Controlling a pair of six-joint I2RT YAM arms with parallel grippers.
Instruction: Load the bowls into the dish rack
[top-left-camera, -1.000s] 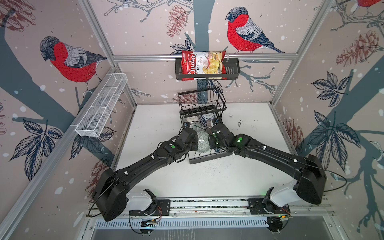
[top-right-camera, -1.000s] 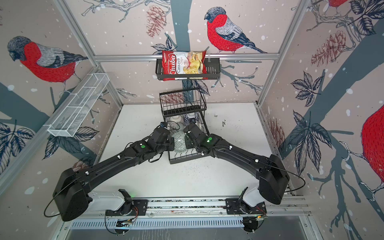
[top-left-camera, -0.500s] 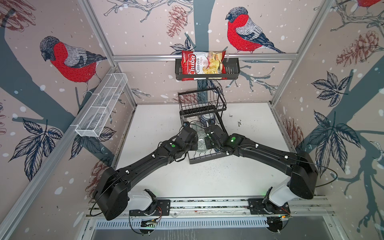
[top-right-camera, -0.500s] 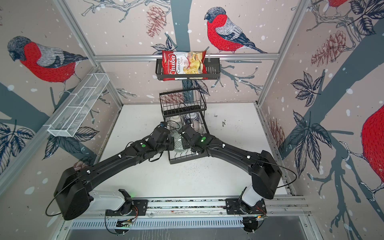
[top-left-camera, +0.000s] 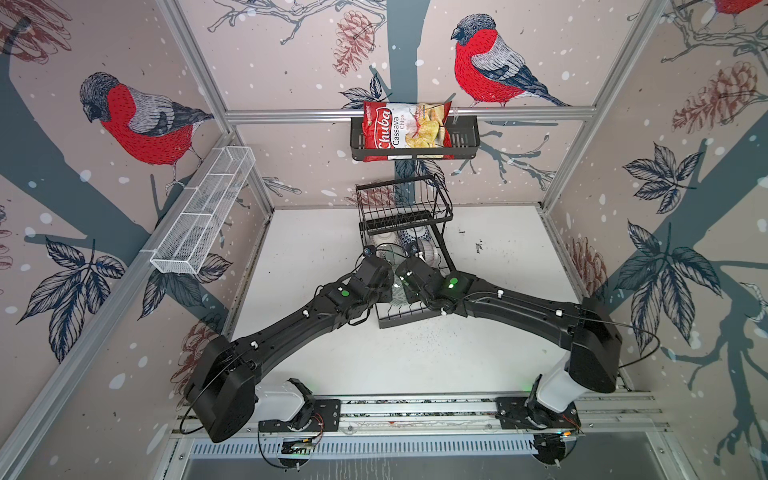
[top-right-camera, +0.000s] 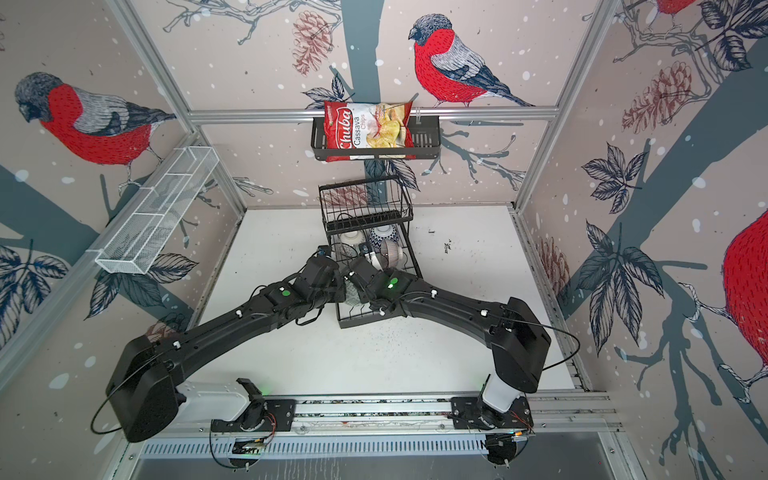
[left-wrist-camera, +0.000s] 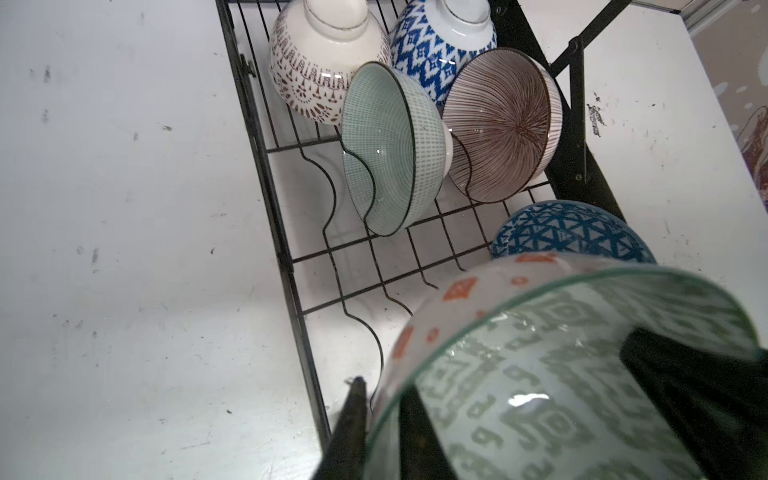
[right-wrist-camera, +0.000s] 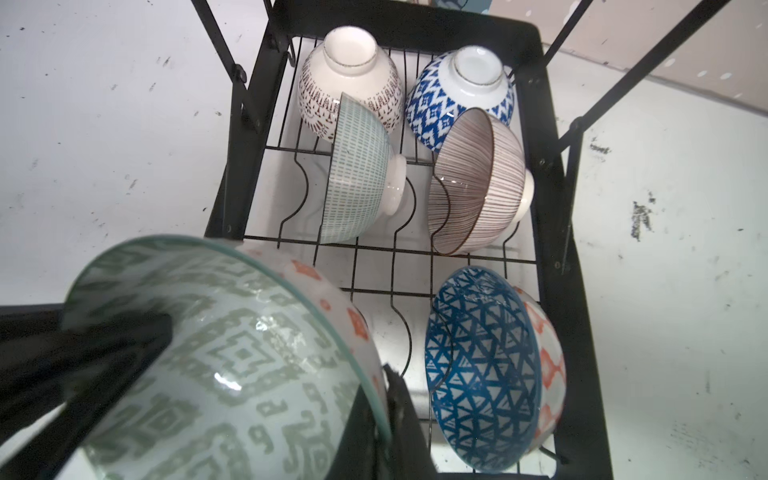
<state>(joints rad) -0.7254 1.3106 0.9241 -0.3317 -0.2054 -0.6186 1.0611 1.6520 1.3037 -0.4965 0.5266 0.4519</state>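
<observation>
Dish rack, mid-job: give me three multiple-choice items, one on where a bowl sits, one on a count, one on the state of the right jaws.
1. Where is the blue-triangle bowl?
A) on edge in the dish rack's lower tier
B) in the raised basket
C) on the table

2. How many bowls show in the right wrist view, counting the held one?
A) four
B) six
C) eight

3. The right gripper's jaws are:
A) wide open, clear of everything
B) shut on the rim of the green-patterned bowl
C) shut on a rack wire

Answers:
1 A, it stands on edge among the lower tier's wires.
2 B, five sit in the rack and one is held.
3 B, the jaws pinch that bowl's rim from both sides.
</observation>
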